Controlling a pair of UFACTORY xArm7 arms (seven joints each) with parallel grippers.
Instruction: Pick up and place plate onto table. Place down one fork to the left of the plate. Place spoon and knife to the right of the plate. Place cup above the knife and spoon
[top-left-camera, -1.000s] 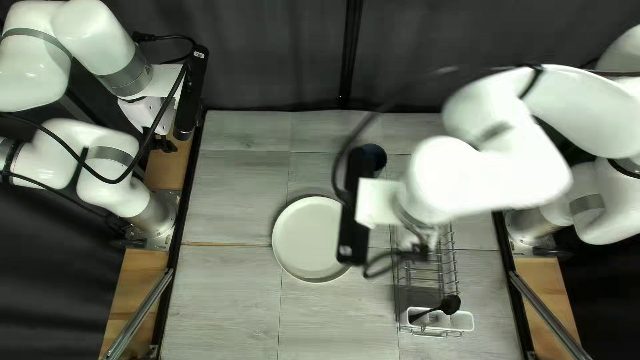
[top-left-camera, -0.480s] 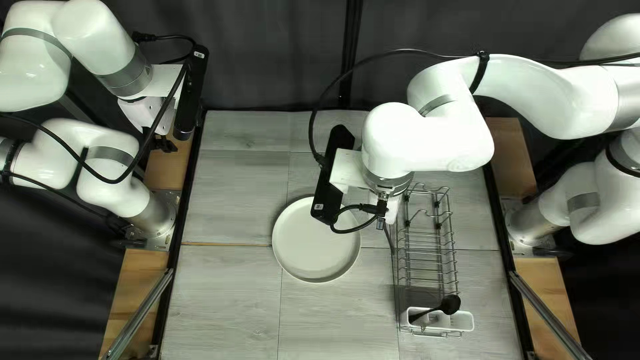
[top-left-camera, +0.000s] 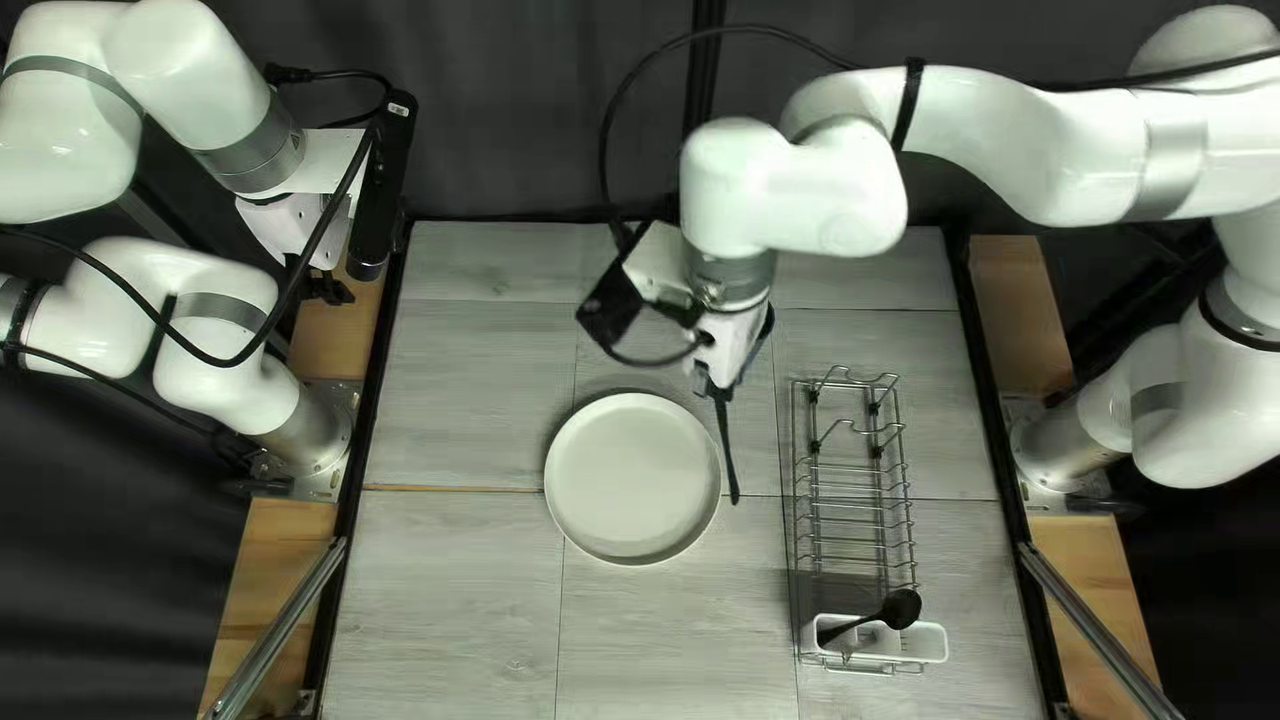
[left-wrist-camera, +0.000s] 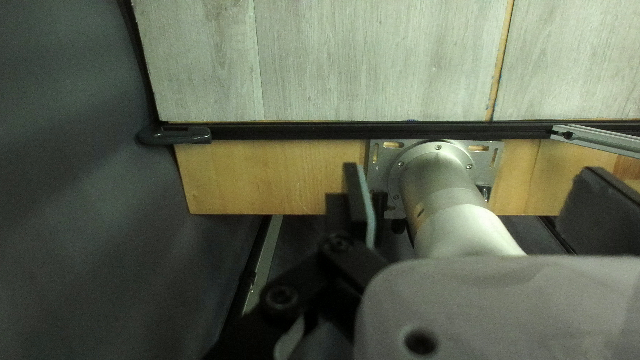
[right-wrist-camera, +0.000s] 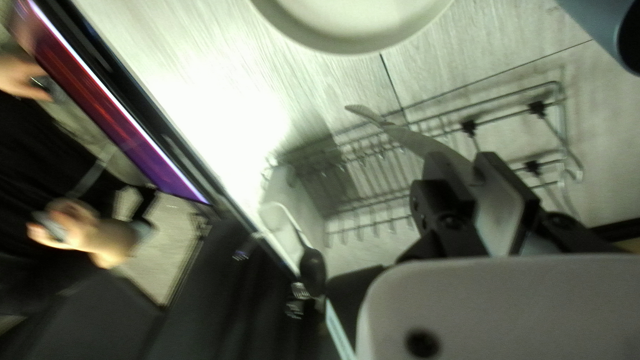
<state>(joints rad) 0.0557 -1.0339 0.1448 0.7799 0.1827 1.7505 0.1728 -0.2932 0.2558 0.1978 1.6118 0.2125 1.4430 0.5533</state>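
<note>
With right gripper [top-left-camera: 720,390] clamped around slim dark utensil [top-left-camera: 730,456], hangs near plate [top-left-camera: 632,478], which lies on table [top-left-camera: 454,600]; sees black spoon [top-left-camera: 900,610] leaning in white holder [top-left-camera: 922,644].

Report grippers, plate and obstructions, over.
Left gripper open. Right gripper shut on utensil. Plate on table. Likeliest obstacle: rack, right of plate.

Right hand [top-left-camera: 722,388] pinched together
</note>
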